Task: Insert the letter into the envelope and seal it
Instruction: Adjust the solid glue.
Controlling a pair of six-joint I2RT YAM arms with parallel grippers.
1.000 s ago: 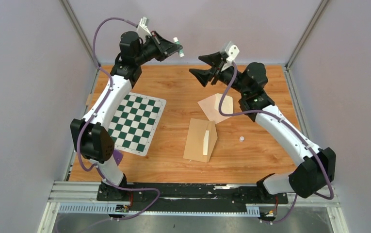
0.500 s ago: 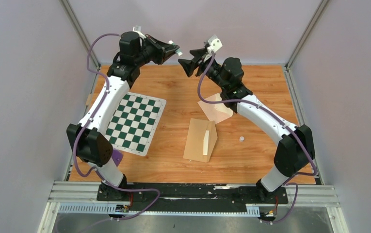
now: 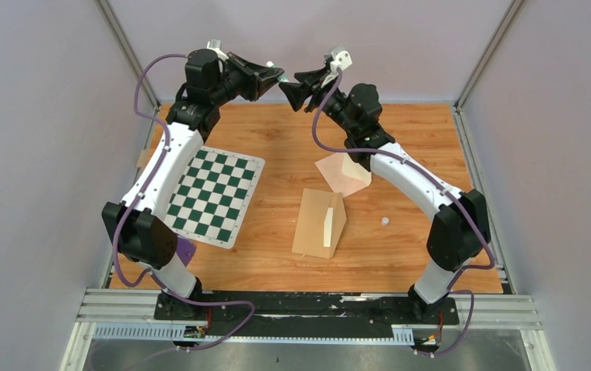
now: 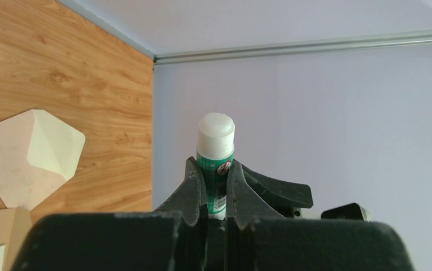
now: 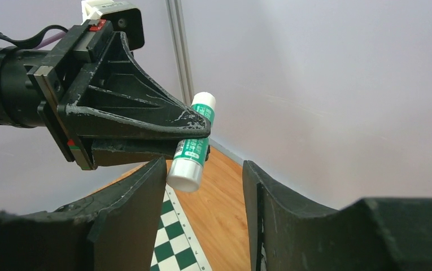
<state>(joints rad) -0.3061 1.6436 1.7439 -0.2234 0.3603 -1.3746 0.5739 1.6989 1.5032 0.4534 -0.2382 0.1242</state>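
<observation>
A green-and-white glue stick (image 4: 216,141) is clamped in my left gripper (image 4: 216,166), which is shut on it and raised near the back wall (image 3: 275,76). My right gripper (image 5: 202,169) faces it, open, with the stick's white end (image 5: 186,174) between its fingers, near the left finger and apart from the right one. On the table lies the tan envelope (image 3: 313,222), flap lifted, with a white strip (image 3: 327,226) at the fold. The creased cream letter (image 3: 344,171) lies just behind it, partly under the right arm, and shows in the left wrist view (image 4: 30,152).
A green-and-white chessboard mat (image 3: 215,193) lies on the left of the wooden table (image 3: 276,255). A small white bit (image 3: 385,221) sits right of the envelope. A purple piece (image 3: 187,251) sits by the left arm's base. Grey walls close in on three sides.
My right arm has swung left and up to meet the left gripper, bringing its open jaws around the stick's end. The left gripper shifted slightly, still holding the stick.
</observation>
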